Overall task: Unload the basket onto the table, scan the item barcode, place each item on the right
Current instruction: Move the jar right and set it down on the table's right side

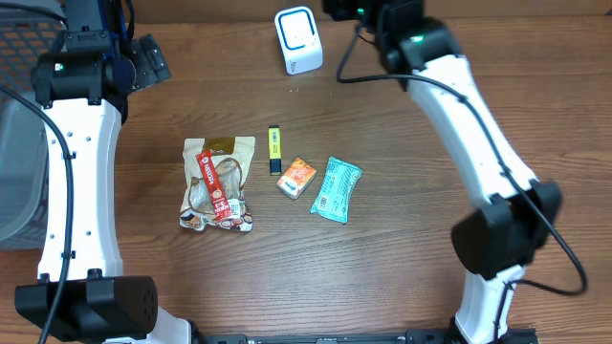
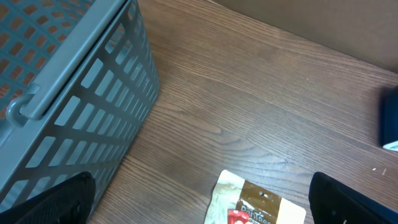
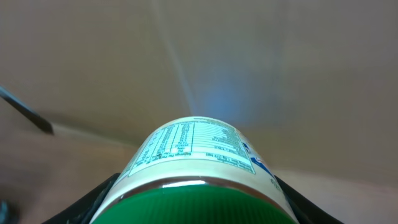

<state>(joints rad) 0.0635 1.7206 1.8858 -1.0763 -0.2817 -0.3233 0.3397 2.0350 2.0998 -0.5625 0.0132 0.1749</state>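
A white-labelled bottle (image 3: 196, 155) with a green lid fills the right wrist view, and my right gripper (image 3: 198, 208) is shut on it, black fingers (image 3: 93, 202) on both sides. The label side that shows carries a nutrition table; no barcode is in sight. In the overhead view that gripper (image 1: 346, 10) sits at the top edge, just right of the white scanner (image 1: 299, 40). My left gripper (image 1: 145, 59) stands open at the back left with nothing between its fingers (image 2: 53, 202), above the table near a brown snack pouch (image 2: 258, 202).
On the table lie the snack pouch with a red bar on it (image 1: 218, 183), a yellow highlighter (image 1: 274, 149), an orange packet (image 1: 297, 177) and a teal packet (image 1: 336, 189). A grey mesh basket (image 1: 17, 143) stands at the left edge, close beside the left gripper (image 2: 74, 81).
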